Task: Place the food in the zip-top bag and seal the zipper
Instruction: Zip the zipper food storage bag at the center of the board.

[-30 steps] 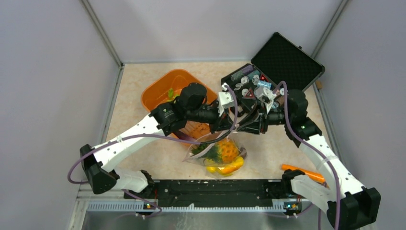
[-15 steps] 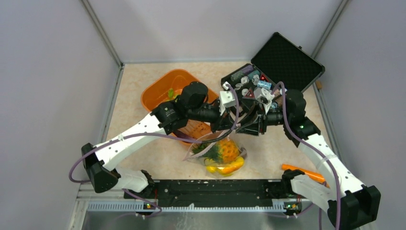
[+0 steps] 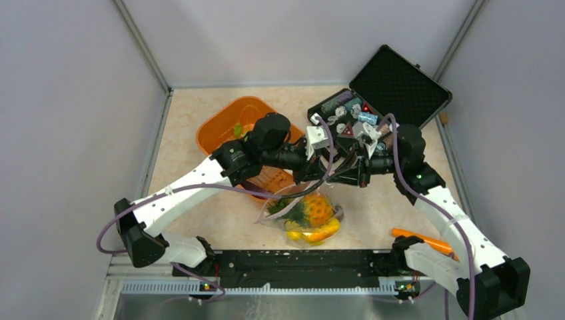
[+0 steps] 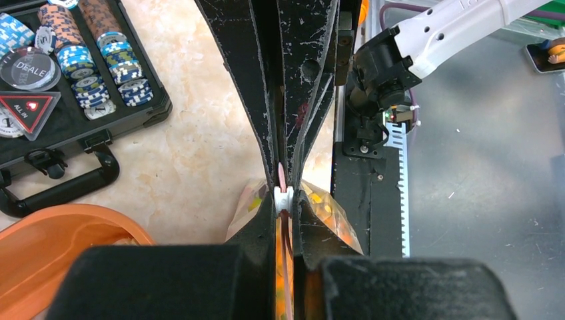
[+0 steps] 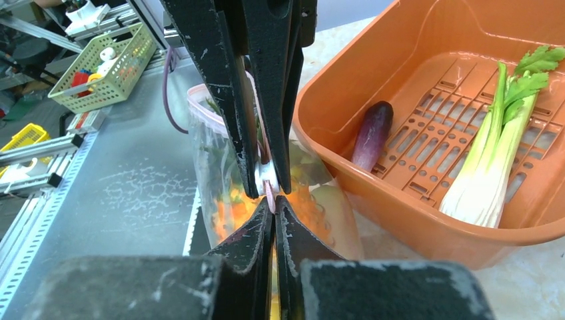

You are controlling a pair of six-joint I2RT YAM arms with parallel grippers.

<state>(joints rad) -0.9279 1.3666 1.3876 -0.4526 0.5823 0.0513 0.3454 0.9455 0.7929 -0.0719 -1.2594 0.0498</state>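
1. Landmark: the orange tub (image 3: pixel 214 135) stands on the tabletop (image 3: pixel 193 100). All positions below refer to it.

2. The zip-top bag (image 3: pixel 303 219) sits just beside the tub, on the side nearer the arm bases. Its mouth is raised towards the two grippers. Whether its base rests on the tabletop cannot be told.

3. Bag contents: a pineapple (image 3: pixel 318 208) with a green crown, and below it yellow-orange pieces (image 3: pixel 313 233) that cannot be told apart through the plastic.

4. Food inside the tub: a purple eggplant (image 5: pixel 372 133) lies on the slotted floor. A leafy green-white stalk (image 5: pixel 493 167) lies beside it, apart from it.

5. The left gripper (image 4: pixel 284 207) reaches across the tub's near-right corner. Its jaws are closed and pinch the zipper (image 4: pixel 282 179).

6. The right gripper (image 5: pixel 272 203) meets the left tip to tip, on the side away from the tub. Its jaws are likewise closed on the pinkish strip, touching the left jaws.

7. An open black case (image 3: pixel 400 83) holding stacked chips (image 4: pixel 83 63) stands to the right of the tub, beyond the grippers
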